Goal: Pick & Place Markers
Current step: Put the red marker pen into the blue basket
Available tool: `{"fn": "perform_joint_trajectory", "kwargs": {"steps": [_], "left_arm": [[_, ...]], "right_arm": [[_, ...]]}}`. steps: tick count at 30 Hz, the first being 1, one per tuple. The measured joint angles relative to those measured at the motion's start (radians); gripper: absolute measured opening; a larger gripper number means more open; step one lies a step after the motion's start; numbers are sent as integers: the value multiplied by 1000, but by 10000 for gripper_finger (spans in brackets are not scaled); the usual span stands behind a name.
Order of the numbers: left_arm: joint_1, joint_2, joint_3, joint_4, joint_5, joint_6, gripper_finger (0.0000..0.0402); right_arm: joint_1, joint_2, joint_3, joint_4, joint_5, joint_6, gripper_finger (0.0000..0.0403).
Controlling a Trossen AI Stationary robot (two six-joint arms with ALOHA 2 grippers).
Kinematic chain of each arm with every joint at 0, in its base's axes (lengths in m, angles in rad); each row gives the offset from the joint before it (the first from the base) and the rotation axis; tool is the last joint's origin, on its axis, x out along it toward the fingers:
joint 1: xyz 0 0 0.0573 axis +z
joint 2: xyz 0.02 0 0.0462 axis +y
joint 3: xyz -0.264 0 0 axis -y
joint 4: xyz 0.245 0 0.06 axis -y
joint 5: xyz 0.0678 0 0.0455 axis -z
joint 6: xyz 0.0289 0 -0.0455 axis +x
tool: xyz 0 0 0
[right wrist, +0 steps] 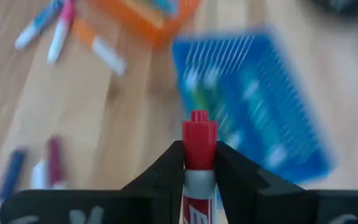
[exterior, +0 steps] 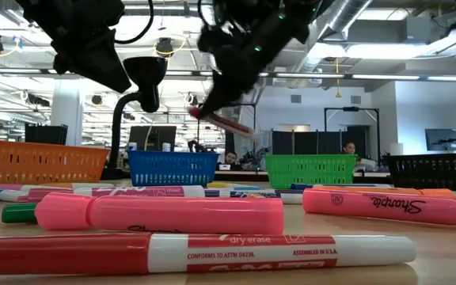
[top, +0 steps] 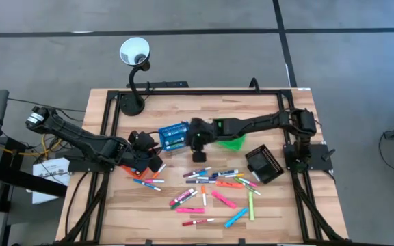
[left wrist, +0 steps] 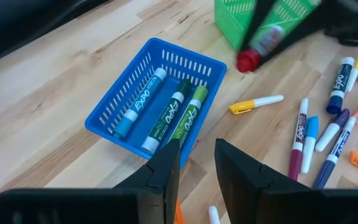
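My right gripper [right wrist: 199, 152] is shut on a white-barrelled marker with a red cap [right wrist: 199, 134], held in the air between the blue basket [top: 173, 135] and the green basket [top: 232, 142]. The low view shows this marker [exterior: 224, 121] well above the table. The blue basket [left wrist: 114, 106] holds three markers lying on its floor. Many more markers [top: 214, 188] lie loose on the wooden table. My left gripper [left wrist: 197, 158] hangs open near the blue basket's near side, over the table's left part [top: 152, 164], with nothing between its fingers. My right gripper pinches the red-capped marker between its two fingers, at the base of the cap [right wrist: 199, 163] where the white barrel begins. The marker lies at an angle to the fingers, its cap sticking out past the fingertips [right wrist: 229, 163]. The fingers slant down toward the table's left. The marker is lifted clear, cap end highest [left wrist: 247, 60].
An orange basket [exterior: 38, 162] stands under my left arm and a black basket [top: 264, 164] at the right. A desk lamp [top: 134, 51] stands at the table's far left corner. A yellow-capped marker [left wrist: 253, 104] lies beside the blue basket.
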Motion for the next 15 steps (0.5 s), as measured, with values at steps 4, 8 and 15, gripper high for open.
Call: {"fn": "perform_joint_trajectory", "kwargs": {"steps": [4, 8, 15], "left_arm": [[-16, 0, 0, 14, 7, 64, 95], [-45, -16, 1, 29, -1, 108, 87], [-60, -39, 1, 37, -8, 147, 68]], "right_arm": [[-8, 13, 5, 210, -17, -178, 57], [-27, 28, 5, 320, -89, -151, 58], [-71, 119, 9, 424, -161, -151, 64]]}}
